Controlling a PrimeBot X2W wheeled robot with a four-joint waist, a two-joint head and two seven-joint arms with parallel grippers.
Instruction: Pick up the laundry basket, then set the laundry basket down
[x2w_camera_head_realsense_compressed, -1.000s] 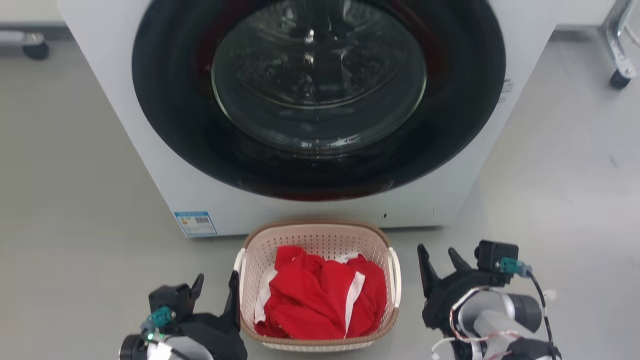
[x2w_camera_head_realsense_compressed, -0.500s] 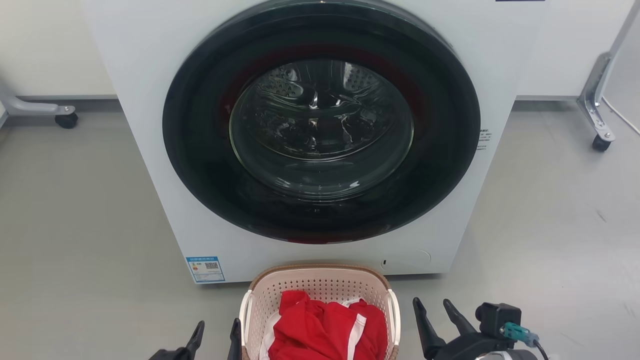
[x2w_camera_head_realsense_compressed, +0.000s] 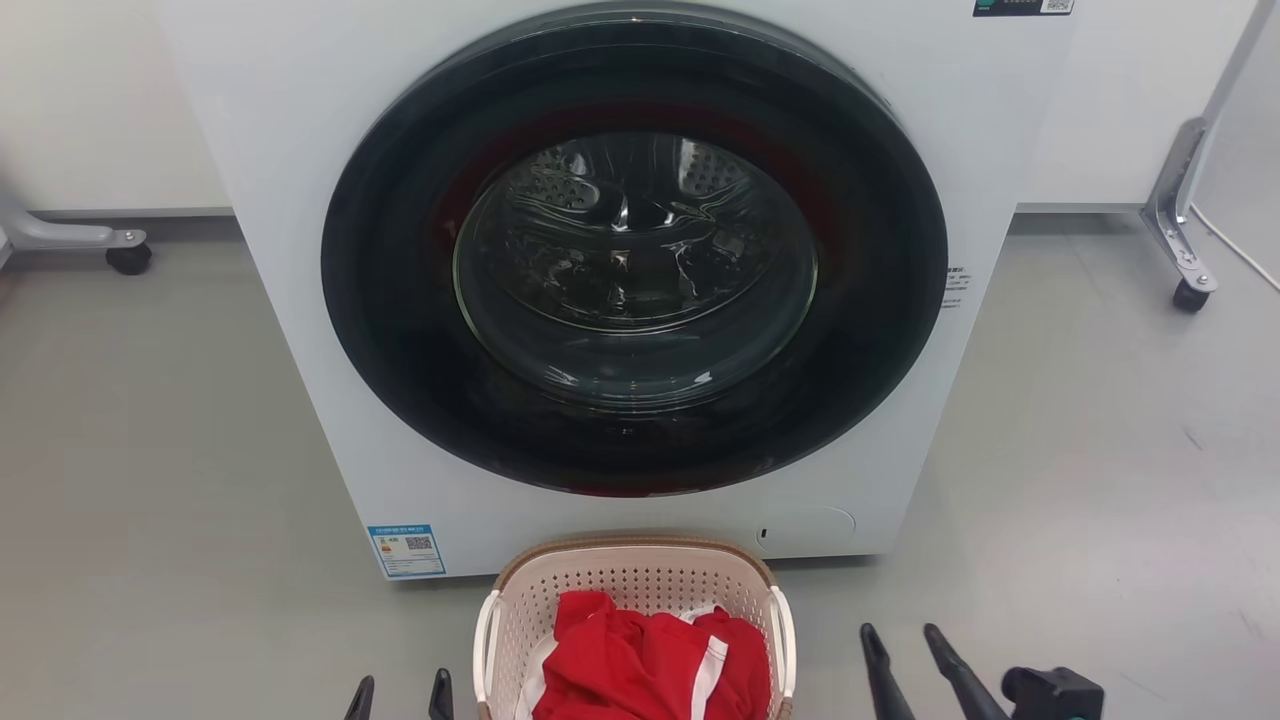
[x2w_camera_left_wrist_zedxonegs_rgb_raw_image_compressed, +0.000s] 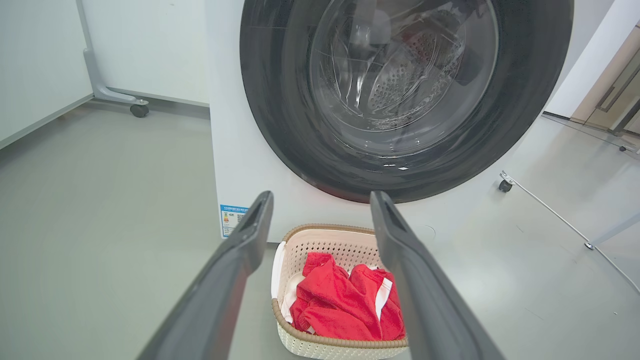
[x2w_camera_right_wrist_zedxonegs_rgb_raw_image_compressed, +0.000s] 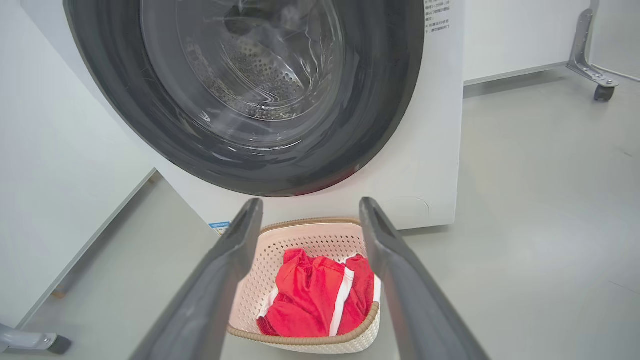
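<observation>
Bare grey floor (x2w_camera_head_realsense_compressed: 150, 450) is lying open at left and right. The laundry basket (x2w_camera_head_realsense_compressed: 640, 578) is sitting bottom centre, mouth up and cut off by the frame edge, so its long axis is unclear. It is holding red cloth (x2w_camera_head_realsense_compressed: 650, 660). The washing machine (x2w_camera_head_realsense_compressed: 300, 300) is standing just behind. The left gripper (x2w_camera_head_realsense_compressed: 400, 693) and right gripper (x2w_camera_head_realsense_compressed: 901, 640) are flanking the basket, both spread and touching nothing.

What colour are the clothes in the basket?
Red with white stripes, inside the laundry basket; clearest in the left wrist view.
</observation>
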